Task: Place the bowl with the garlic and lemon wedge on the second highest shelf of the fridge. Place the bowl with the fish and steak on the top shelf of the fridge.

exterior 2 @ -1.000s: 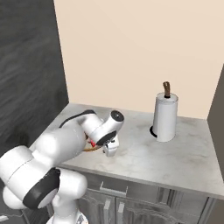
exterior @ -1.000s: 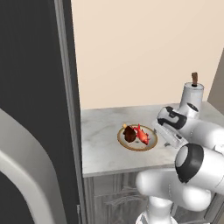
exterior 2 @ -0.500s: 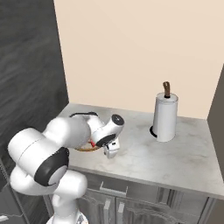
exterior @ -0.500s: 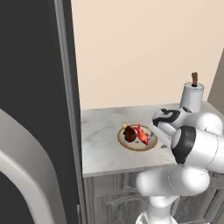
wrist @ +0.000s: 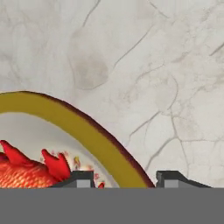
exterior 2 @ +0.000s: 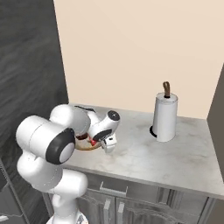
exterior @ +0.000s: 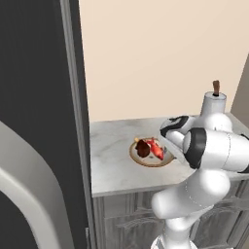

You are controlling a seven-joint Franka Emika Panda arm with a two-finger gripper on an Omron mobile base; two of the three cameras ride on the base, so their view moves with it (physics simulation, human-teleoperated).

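Astride bowl (wrist: 83, 127) rim, fingers (wrist: 78, 178) downward

Tool (wrist: 124, 179) low, fingers partly apart

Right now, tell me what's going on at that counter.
The white arm is reaching down to the bowl holding the fish and the steak on the marble counter. In the hand view the gripper straddles the bowl's yellow rim, one fingertip inside by the fish, one outside over the counter. The jaws are partly closed around the rim; a firm grip isn't clear yet. The bowl sits on the counter. A paper towel roll stands to the right.
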